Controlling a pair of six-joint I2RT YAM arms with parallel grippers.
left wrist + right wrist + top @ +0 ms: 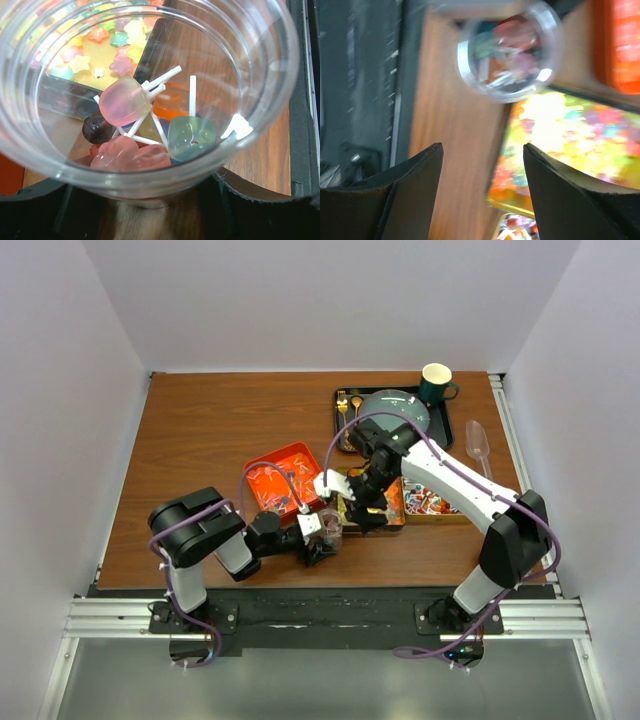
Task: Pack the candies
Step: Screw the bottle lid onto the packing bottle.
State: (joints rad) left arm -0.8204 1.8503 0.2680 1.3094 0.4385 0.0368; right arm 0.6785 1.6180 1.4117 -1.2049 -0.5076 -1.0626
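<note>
A wooden counter (pixel 200 440) seen from above, with two robot arms at its near edge. The left arm (pixel 205 530) has its jaws clamped on a clear plastic cup (pixel 260 65), held near the front of the counter. Inside the cup lie the candies (pixel 125 101): glossy pink, orange, pale green, red and dark brown sweets on short white sticks, piled loosely at the bottom. Just beside the cup sits a gold tray (pixel 510 204) heaped with small pastel star-shaped sweets (pixel 122 64). The right arm (pixel 460 485) hangs over the tray's edge nearest the cup, its jaws apart and holding nothing; its own view is blurred. Left of the gold tray is a red tray (pixel 262 468); to its right lie wrapped red, blue and white pieces (pixel 432 502). Farther back, a black tray (pixel 446 430) carries a teal plate (pixel 400 410) and gold cutlery (pixel 348 405), with a dark green mug (pixel 437 385) at its far right corner.
</note>
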